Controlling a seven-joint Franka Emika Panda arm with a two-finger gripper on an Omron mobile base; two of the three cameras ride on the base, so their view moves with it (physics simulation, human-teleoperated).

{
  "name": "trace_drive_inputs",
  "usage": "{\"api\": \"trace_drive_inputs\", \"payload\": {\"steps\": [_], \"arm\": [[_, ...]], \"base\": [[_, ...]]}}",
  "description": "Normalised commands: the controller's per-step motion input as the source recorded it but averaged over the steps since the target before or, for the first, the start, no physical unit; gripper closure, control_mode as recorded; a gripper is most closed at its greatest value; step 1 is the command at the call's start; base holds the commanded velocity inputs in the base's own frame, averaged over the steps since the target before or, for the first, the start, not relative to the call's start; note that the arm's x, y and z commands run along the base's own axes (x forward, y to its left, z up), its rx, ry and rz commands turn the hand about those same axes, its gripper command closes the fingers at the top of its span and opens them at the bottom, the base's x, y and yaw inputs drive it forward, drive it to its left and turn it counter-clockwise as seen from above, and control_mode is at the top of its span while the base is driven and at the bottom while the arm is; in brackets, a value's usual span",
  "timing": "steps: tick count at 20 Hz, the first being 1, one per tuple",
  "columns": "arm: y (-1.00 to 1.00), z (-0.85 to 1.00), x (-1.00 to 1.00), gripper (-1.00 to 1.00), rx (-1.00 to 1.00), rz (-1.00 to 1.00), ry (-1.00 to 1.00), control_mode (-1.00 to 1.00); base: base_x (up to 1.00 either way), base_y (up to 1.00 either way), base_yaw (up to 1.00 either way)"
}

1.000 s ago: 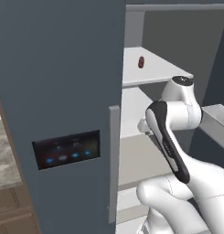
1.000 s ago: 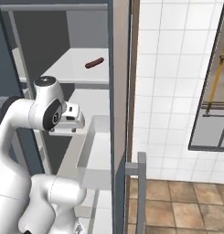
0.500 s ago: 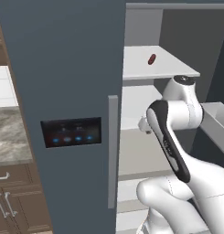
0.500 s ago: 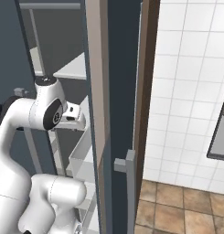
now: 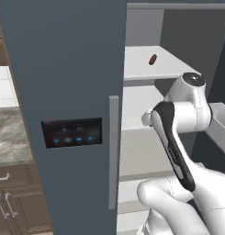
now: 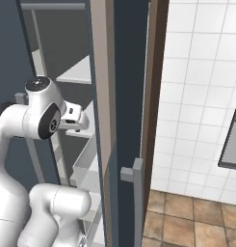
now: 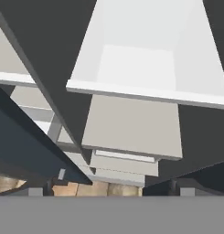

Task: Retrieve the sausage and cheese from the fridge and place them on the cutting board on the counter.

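fridge (image 5: 63, 69) right door open | sausage (image 5: 153, 59) lies on upper white shelf (image 5: 150, 69), well back — cheese not made out | gripper (image 7: 111, 192) spread wide, empty, aimed down at lower shelves | risk: arm folded tight inside — raising toward sausage may clip shelf edge or door

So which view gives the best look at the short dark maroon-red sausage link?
The left base view: the short dark maroon-red sausage link lies in plain sight on a white upper shelf inside the open slate-blue fridge. In the right base view the door edge blocks that shelf; the hand view looks down at lower bins.
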Motion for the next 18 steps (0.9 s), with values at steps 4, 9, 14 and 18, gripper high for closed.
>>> {"api": "trace_drive_inputs", "payload": {"steps": [4,9,14,18], "arm": [[-0.09,0.62,0.0,-1.0,0.0,-0.18,-0.1,-1.0],[-0.17,0.61,0.0,-1.0,0.0,-0.16,-0.05,-1.0],[-0.16,0.51,0.0,-1.0,0.0,-0.12,-0.1,-1.0],[-0.14,0.24,0.0,-1.0,0.0,-0.04,-0.19,-1.0]], "base": [[0.0,0.0,0.0],[0.0,0.0,0.0],[0.0,0.0,0.0],[0.0,0.0,0.0]]}}
